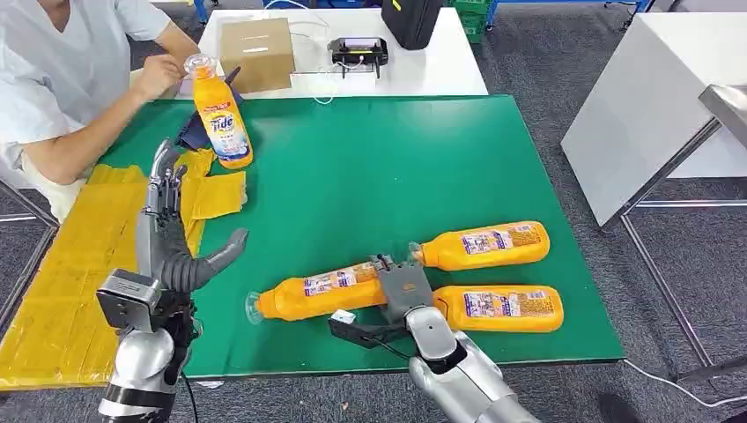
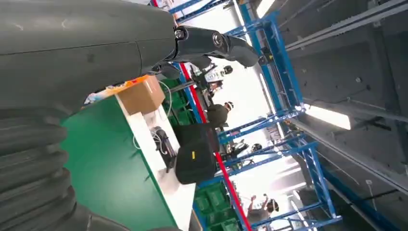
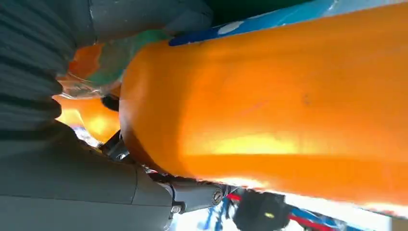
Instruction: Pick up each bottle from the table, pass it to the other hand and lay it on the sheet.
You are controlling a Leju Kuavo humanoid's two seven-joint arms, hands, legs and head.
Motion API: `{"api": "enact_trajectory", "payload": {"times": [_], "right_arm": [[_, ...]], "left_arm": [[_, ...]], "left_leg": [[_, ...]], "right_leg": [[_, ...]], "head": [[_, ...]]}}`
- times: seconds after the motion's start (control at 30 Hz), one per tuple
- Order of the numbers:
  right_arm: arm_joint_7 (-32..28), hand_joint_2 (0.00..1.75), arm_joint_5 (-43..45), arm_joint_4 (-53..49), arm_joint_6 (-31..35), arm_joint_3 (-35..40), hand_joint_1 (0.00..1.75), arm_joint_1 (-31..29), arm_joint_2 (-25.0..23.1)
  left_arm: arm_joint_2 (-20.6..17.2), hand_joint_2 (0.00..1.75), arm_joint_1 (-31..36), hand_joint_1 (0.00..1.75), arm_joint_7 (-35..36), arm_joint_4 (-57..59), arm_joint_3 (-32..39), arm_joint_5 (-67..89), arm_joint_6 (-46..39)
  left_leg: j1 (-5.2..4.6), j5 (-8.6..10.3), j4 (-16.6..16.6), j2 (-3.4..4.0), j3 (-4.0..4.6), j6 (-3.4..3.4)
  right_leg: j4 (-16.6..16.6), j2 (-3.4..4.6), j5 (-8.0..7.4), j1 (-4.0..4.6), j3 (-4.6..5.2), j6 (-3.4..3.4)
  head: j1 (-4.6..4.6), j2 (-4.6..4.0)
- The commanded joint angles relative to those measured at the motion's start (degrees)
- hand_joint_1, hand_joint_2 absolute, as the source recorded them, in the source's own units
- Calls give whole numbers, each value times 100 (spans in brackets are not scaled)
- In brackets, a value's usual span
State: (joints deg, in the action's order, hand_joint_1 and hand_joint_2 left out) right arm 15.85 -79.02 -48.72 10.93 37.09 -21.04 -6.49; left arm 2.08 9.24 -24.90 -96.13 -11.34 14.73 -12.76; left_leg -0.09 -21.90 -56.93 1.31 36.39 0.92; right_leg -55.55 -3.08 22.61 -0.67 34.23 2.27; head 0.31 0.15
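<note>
Three orange bottles lie on the green table [image 1: 352, 167] near its front edge. My right hand [image 1: 403, 289] holds the base end of the nearest one, the bottle [image 1: 321, 293] with its neck pointing left; that bottle [image 3: 288, 106] lies against my palm in the right wrist view. The other two bottles [image 1: 484, 245] [image 1: 502, 308] lie just right of the hand. My left hand [image 1: 172, 238] is raised over the yellow sheet [image 1: 70, 282], fingers apart and holding nothing. A person's hand [image 1: 159, 75] is near a fourth, upright bottle [image 1: 222, 119] at the far left.
The person sits at the table's far left corner. Behind the green table, a white table carries a cardboard box [image 1: 257, 53], a black device [image 1: 358, 51] and a black bag [image 1: 410, 19]. Another white table [image 1: 652, 97] stands to the right. A blue cloth [image 1: 189, 132] lies by the upright bottle.
</note>
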Motion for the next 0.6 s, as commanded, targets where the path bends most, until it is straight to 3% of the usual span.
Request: {"api": "enact_trajectory", "payload": {"times": [0.03,0.17,0.23,0.3,0.43,0.6], "right_arm": [[-59,175,-18,418,348,230,175,-214,12],[-58,175,-18,415,343,225,175,-226,15],[-395,175,456,33,955,-160,175,-13,-8],[-1167,175,1665,-615,1308,-725,175,296,-31],[-1931,175,2958,-1751,1928,-1435,175,763,-16],[-2035,175,3140,-2012,2035,-1568,175,859,-11]], "left_arm": [[83,175,218,0,14,409,12,-76,53],[84,175,216,0,14,408,10,-76,53],[68,175,194,0,10,352,-21,-82,66],[33,175,154,0,-4,284,-114,-78,64],[-34,175,109,0,-9,300,-326,-70,-17],[-43,175,108,0,-9,340,-387,-72,-30]], "left_leg": [[8,-14,0,-16,-27,-8],[6,-14,1,-11,-25,-6],[6,-15,0,-11,-24,-7],[7,-15,-2,-17,-21,-8],[7,-21,-10,-26,-16,-8],[2,-10,-1,-20,-1,-4]], "right_leg": [[4,19,15,2,-32,-9],[3,16,15,0,-29,-7],[1,17,16,0,-29,-7],[1,11,19,2,-29,-8],[-7,8,27,1,-27,-8],[0,8,14,-2,-12,-3]], "head": [[0,0],[0,0],[2,0],[2,0],[2,0],[0,0]]}}
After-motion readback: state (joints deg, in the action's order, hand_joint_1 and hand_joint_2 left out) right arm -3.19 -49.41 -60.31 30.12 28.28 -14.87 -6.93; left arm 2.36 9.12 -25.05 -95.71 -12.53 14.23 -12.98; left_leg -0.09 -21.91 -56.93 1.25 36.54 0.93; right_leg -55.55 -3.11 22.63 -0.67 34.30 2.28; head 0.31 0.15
